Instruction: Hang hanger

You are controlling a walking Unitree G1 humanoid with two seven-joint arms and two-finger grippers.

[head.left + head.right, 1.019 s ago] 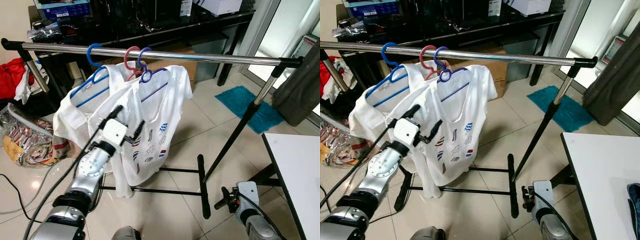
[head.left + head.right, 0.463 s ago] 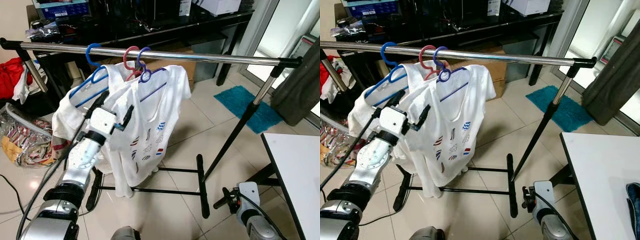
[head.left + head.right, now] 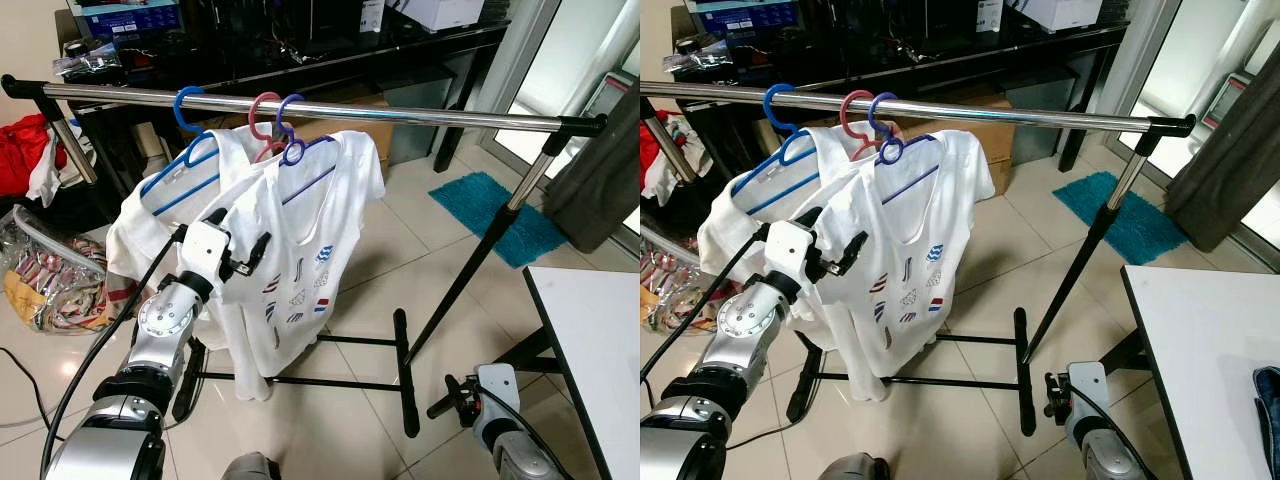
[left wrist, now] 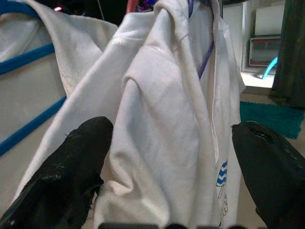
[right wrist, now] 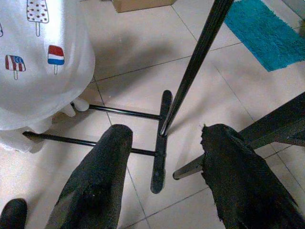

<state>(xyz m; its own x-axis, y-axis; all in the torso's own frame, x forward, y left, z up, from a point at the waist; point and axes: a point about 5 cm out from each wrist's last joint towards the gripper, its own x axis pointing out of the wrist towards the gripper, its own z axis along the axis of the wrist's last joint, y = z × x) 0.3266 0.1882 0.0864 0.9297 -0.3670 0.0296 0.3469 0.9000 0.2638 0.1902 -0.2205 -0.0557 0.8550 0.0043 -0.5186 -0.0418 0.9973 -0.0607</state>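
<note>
At the upper left of the left eye view the rail [image 3: 300, 107] carries three hooks, the blue hanger [image 3: 186, 112] first, then the pink hanger [image 3: 262, 112] and the purple hanger [image 3: 289, 125], whose white shirt [image 3: 300, 240] hangs at centre. The left gripper [image 3: 221, 247], left of centre, stands wide apart and empty against the cloth; the hanging looks done, so the next move is probably to draw clear without snagging fabric. At the lower right, the right gripper [image 5: 162, 176] hangs idle, spread over the floor.
</note>
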